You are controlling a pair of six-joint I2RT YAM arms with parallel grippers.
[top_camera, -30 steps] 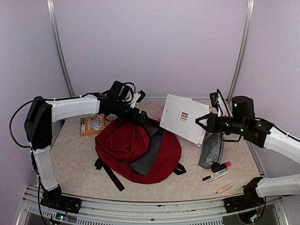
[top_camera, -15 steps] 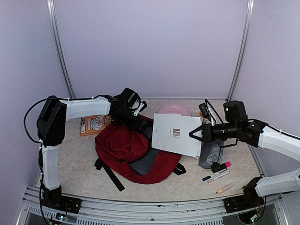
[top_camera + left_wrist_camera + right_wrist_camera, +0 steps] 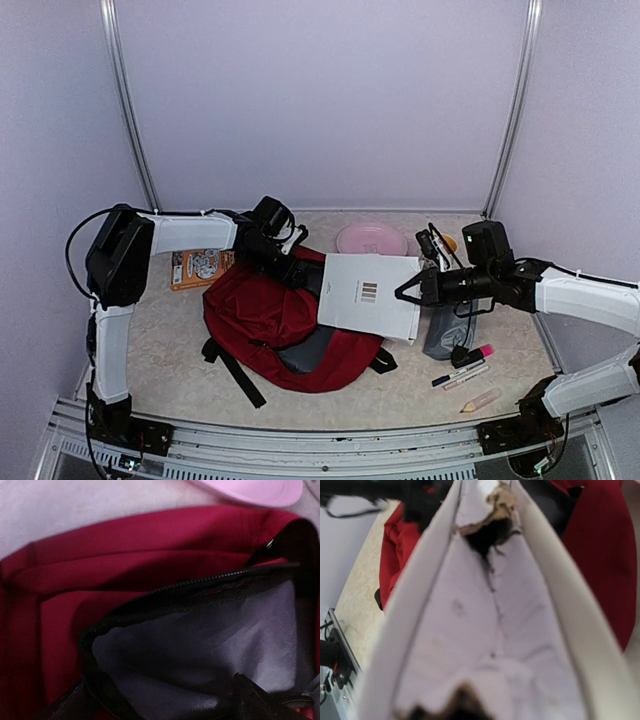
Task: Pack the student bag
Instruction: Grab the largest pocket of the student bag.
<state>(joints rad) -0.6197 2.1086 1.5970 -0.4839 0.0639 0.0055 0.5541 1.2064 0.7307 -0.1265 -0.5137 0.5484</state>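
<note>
The dark red student bag (image 3: 262,312) lies mid-table with its grey-lined mouth facing right. My left gripper (image 3: 290,264) is at the bag's upper rim and is still wide open, starting to close. In the left wrist view the black zip trim (image 3: 190,587) and grey lining (image 3: 210,645) show beside the red fabric, with a dark fingertip (image 3: 255,700) at the bottom right. My right gripper (image 3: 412,291) is shut on the right edge of a white notebook (image 3: 368,292), holding it flat over the bag's mouth. The right wrist view looks along the notebook's white covers (image 3: 490,630) towards the bag (image 3: 600,560).
A pink plate (image 3: 370,238) lies behind the bag. An orange booklet (image 3: 200,266) lies at the left. A grey pencil pouch (image 3: 449,326), a pink highlighter (image 3: 476,353), markers (image 3: 458,377) and a small beige item (image 3: 480,400) lie at the right front.
My right gripper has carried the white notebook left and down, from tilted in the air to flat over the bag's mouth. My left gripper has dropped lower at the rim.
</note>
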